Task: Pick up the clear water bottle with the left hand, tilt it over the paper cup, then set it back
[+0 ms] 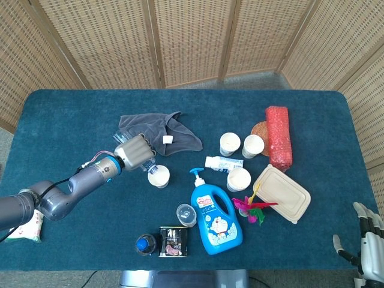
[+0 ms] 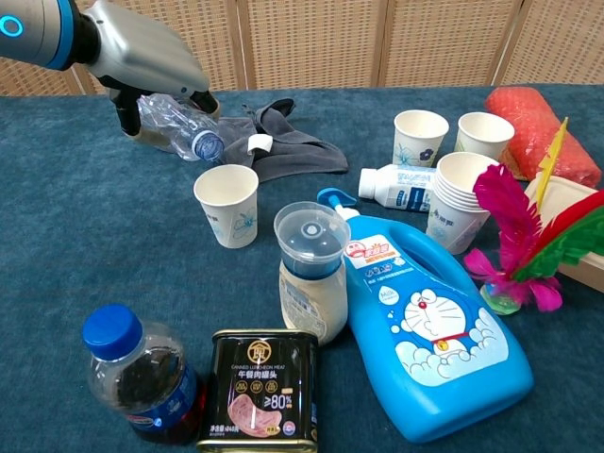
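My left hand [image 2: 142,68] [image 1: 134,151] grips a clear water bottle [image 2: 179,127] in the air, tilted with its open mouth [image 2: 209,144] pointing down and to the right. The mouth hangs just above and behind the rim of a white paper cup [image 2: 226,205] [image 1: 159,176] that stands upright on the blue table. In the head view the hand covers most of the bottle [image 1: 147,166]. My right hand [image 1: 367,246] stays at the lower right corner, off the table, fingers apart and holding nothing.
A grey cloth [image 2: 283,143] lies behind the cup. To the right stand more paper cups [image 2: 419,137], a small white bottle [image 2: 396,189], a blue Doraemon bottle [image 2: 429,316] and a lidded jar [image 2: 311,274]. A dark soda bottle [image 2: 137,373] and tin [image 2: 262,387] sit in front.
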